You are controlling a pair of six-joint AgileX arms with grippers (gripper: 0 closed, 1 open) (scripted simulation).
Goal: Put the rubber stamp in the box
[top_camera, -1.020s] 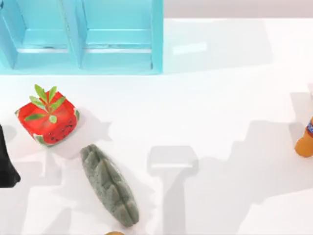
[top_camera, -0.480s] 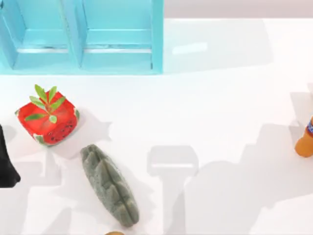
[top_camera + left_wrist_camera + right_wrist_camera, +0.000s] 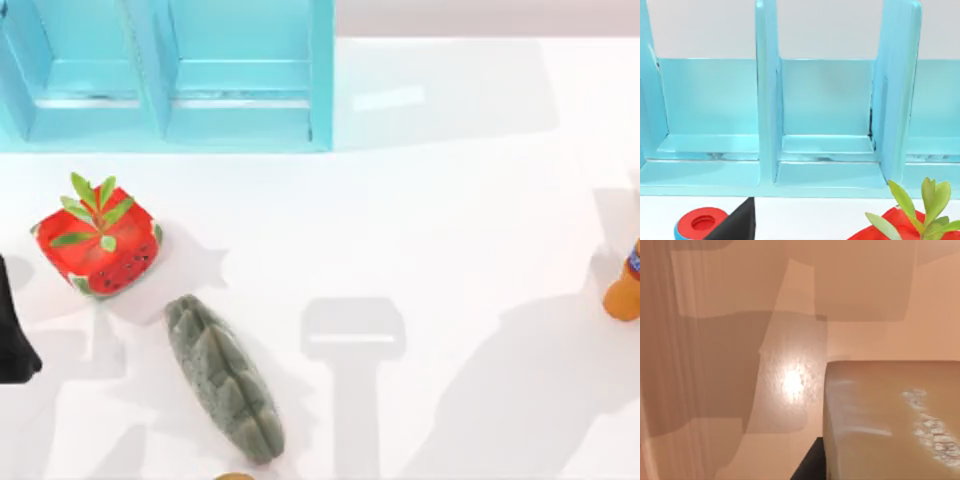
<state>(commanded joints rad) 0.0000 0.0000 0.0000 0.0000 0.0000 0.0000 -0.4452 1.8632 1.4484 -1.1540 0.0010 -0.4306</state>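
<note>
The rubber stamp (image 3: pixel 890 415), a tan-brown block with faint white marks on one face, sits very close in the right wrist view, above the pale table surface. My right gripper (image 3: pixel 875 465) is shut on it, and one dark finger (image 3: pixel 807 467) shows against its side. The box (image 3: pixel 240 130) is a light blue open box with dividers at the table's back left. In the left wrist view its compartments (image 3: pixel 827 100) face the camera. My left gripper (image 3: pixel 15 335) is parked at the table's left edge, beside the red cube.
A red cube (image 3: pixel 98 245) with a green plant on top stands front of the box. A long grey-green ridged object (image 3: pixel 222 378) lies front of the cube. An orange bottle (image 3: pixel 625 285) stands at the right edge. A round red-and-blue object (image 3: pixel 697 225) lies near my left gripper.
The large arm shadow on the right half of the table has slid toward the right and front. The objects on the table and the left arm have not moved.
</note>
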